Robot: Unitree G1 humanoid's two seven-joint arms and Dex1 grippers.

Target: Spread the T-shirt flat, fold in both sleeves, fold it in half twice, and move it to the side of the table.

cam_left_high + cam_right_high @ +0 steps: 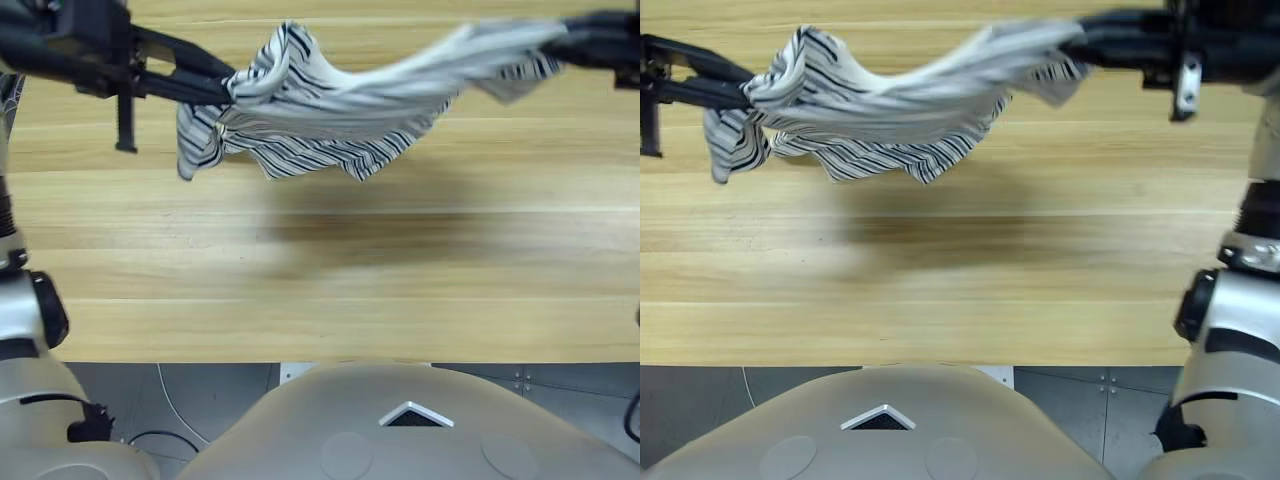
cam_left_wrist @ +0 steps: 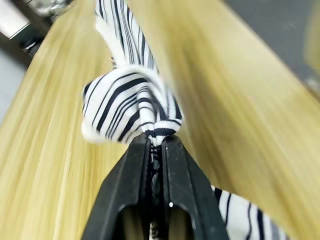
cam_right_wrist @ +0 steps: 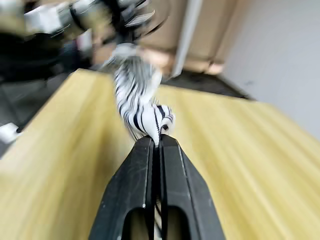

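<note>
Across the upper part of the left eye view, a black-and-white striped T-shirt (image 1: 330, 110) is held in the air between the two grippers, bunched and twisted, sagging in the middle above the wooden table (image 1: 320, 290). At the upper left of that frame, the left gripper (image 1: 225, 88) is seen clamped on one gathered end of the cloth. In the left wrist view its black fingers (image 2: 132, 175) are pressed together, with striped fabric pinched at their tips. At the upper right of the right eye view, the right gripper (image 1: 1082, 42) is clenched on the other end of the shirt. In the right wrist view a twisted wad of stripes is gripped between the tightly pressed fingers. A loose flap is left hanging beside each gripper. A soft shadow (image 1: 330, 235) is cast on the boards below the garment, at the centre of the frame. The lowest fold hangs clear of the wood.
</note>
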